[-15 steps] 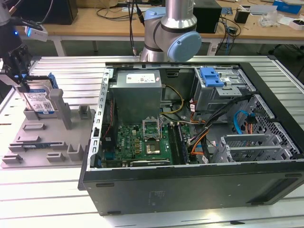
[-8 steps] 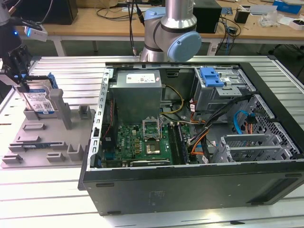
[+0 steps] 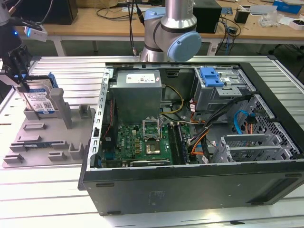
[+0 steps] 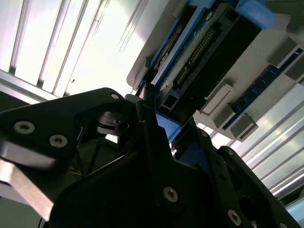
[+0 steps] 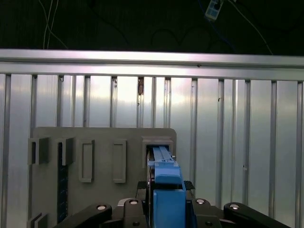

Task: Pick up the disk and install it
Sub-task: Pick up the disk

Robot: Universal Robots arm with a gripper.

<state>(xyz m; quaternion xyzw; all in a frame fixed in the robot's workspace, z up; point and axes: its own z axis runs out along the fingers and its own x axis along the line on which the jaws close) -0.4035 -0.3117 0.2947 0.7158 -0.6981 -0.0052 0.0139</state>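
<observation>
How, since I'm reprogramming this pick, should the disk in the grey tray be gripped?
By its upper edge, pinching the two broad faces of the disk, from straight above: it stands on edge in the grey fixture tray, whose slot and posts hem in its lower part.

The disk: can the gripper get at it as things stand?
Probably yes: the gripper is at the upper edge of the disk, which stands upright in the grey tray, with nothing between them.
</observation>
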